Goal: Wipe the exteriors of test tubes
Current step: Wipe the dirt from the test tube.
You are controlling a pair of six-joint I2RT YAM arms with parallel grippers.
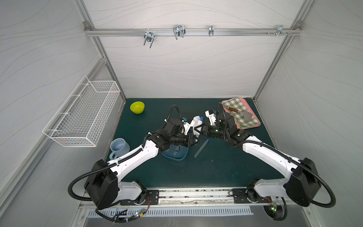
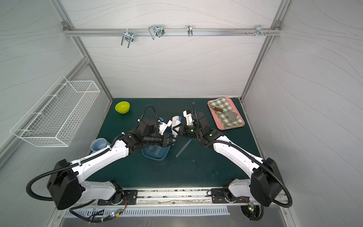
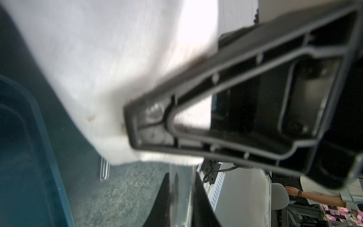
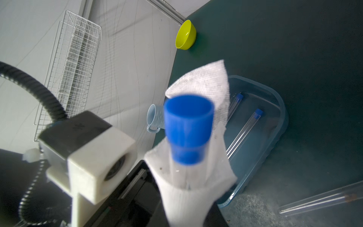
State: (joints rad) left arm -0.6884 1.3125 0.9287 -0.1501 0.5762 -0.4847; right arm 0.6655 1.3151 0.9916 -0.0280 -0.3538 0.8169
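Note:
Above the mat's middle, my left gripper (image 1: 194,140) (image 3: 181,175) is shut on the lower part of a clear test tube (image 3: 180,188). The tube's blue cap (image 4: 188,125) (image 1: 201,118) sticks up out of a white cloth (image 1: 196,121) (image 4: 206,82) wrapped round it. My right gripper (image 1: 198,130) (image 4: 186,208) is shut on that cloth round the tube. Another test tube (image 1: 201,147) (image 4: 322,198) lies on the mat beside the blue tray (image 1: 183,157). Two more capped tubes (image 4: 243,131) lie in the tray, largely hidden under the left arm in both top views.
A yellow-green bowl (image 1: 137,107) sits at the back left and a pale blue mug (image 1: 119,147) beside the left arm. At the back right, a pink tray (image 1: 248,105) carries a checked cloth and a brown-handled tool (image 1: 233,109). A wire basket (image 1: 82,116) hangs on the left wall.

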